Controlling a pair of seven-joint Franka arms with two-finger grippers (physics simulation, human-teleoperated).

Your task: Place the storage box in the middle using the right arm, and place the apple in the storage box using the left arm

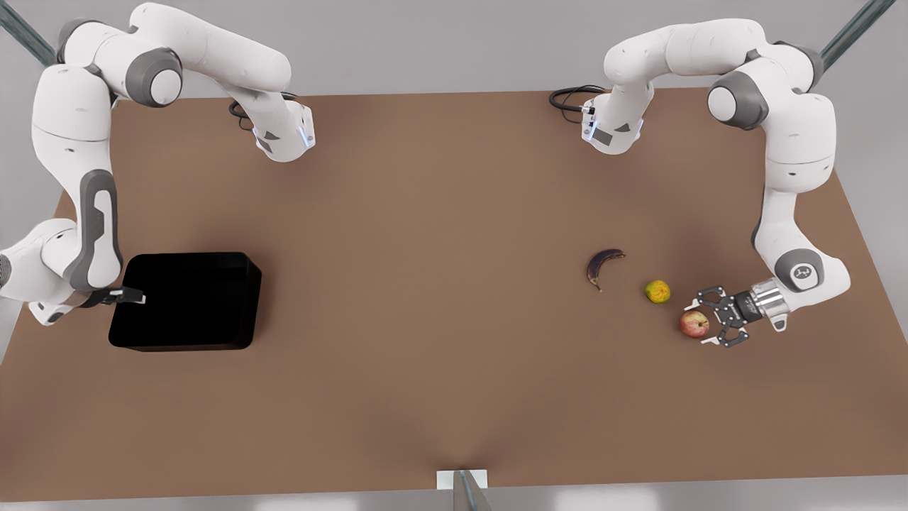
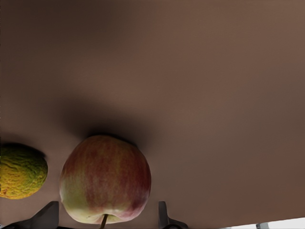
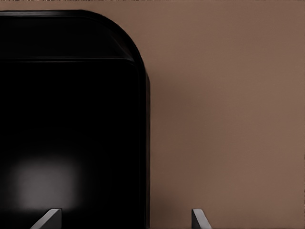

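Note:
The red and yellow-green apple (image 1: 694, 324) (image 2: 106, 183) lies on the brown table at the front view's right. My left gripper (image 1: 699, 325) (image 2: 106, 220) is open around it, one finger (image 2: 47, 217) on each side, low at the table. The glossy black storage box (image 1: 186, 301) (image 3: 66, 119) sits at the front view's left. My right gripper (image 1: 130, 295) (image 3: 124, 220) is open at the box's outer edge, straddling its wall, one fingertip (image 3: 47, 218) over the inside and the other over the table.
A small yellow-orange fruit (image 1: 657, 291) (image 2: 21, 171) lies close beside the apple. A dark banana (image 1: 601, 266) is a little further toward the middle. The brown table (image 1: 425, 284) stretches bare between box and fruits.

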